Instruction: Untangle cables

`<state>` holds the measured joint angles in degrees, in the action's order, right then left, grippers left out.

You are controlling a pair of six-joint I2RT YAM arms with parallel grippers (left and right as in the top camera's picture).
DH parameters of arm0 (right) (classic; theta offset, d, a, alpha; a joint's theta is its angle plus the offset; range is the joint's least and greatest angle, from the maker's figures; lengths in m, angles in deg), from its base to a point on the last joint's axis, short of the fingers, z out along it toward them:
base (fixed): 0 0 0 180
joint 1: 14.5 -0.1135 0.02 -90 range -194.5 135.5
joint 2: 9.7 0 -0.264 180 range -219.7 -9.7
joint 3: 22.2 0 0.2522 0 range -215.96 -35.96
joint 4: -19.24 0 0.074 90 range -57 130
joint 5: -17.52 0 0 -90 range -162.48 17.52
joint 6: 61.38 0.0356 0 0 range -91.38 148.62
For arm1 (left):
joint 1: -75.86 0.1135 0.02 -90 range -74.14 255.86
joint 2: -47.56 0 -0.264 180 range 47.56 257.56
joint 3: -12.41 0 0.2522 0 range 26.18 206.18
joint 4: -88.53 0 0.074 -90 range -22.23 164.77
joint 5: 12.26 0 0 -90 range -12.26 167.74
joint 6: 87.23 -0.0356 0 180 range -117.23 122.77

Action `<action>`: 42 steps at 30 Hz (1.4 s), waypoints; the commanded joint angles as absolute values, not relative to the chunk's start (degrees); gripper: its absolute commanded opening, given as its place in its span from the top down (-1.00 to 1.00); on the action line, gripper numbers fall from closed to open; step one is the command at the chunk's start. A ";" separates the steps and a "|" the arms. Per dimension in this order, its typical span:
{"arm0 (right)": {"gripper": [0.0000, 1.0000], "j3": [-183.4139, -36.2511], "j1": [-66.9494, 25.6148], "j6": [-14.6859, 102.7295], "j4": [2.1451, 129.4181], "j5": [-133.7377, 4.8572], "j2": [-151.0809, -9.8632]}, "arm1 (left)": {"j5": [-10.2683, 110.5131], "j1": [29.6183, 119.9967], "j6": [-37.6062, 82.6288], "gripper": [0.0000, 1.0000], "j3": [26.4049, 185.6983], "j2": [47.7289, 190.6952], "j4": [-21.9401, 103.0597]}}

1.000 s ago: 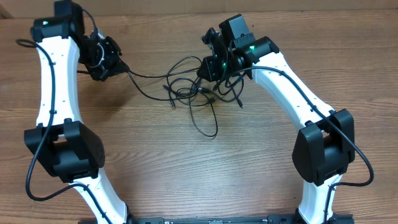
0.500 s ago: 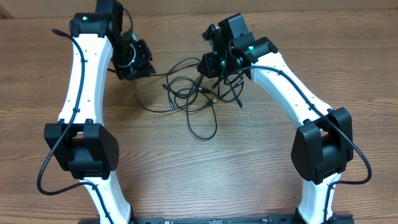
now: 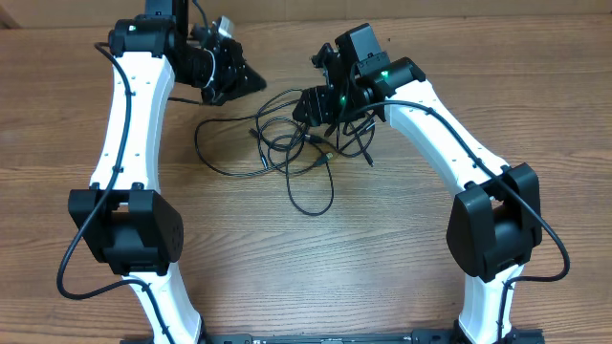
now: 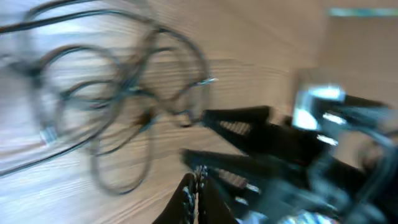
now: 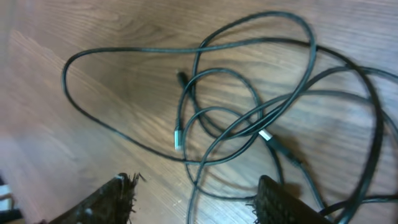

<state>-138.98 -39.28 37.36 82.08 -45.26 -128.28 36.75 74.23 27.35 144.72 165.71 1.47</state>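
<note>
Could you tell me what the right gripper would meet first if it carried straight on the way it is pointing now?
Probably the cables: the right gripper is open and aimed down at the tangle, whose loops lie below its fingers. Below the loops is only the table. Depth is unclear.

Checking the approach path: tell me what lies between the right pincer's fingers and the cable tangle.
Nothing but bare wooden table. In the right wrist view the right pincer hangs open, its fingers clear of the cables.

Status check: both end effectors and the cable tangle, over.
Right end effector open over the cables. Left end effector blurred, state unclear. Cables tangled on table. Nothing blocking.
</note>
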 commanded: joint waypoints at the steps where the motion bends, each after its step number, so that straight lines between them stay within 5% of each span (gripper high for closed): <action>1: -0.26 -138.65 -39.15 35.89 81.79 -39.99 -128.72 | 52.83 74.73 33.28 0.92 145.42 165.04 -0.85; 8: -0.26 -138.65 -40.00 35.87 81.07 -39.91 -129.31 | 78.45 75.39 39.77 0.92 145.39 165.04 -7.69; 28: -0.40 -138.65 -57.00 23.56 77.92 -47.42 -134.56 | 75.59 83.45 40.07 0.82 145.13 165.28 -9.92; 42: -0.11 -138.65 -60.24 19.50 69.44 -47.62 -142.12 | 75.56 83.32 40.05 0.86 141.92 165.32 -8.35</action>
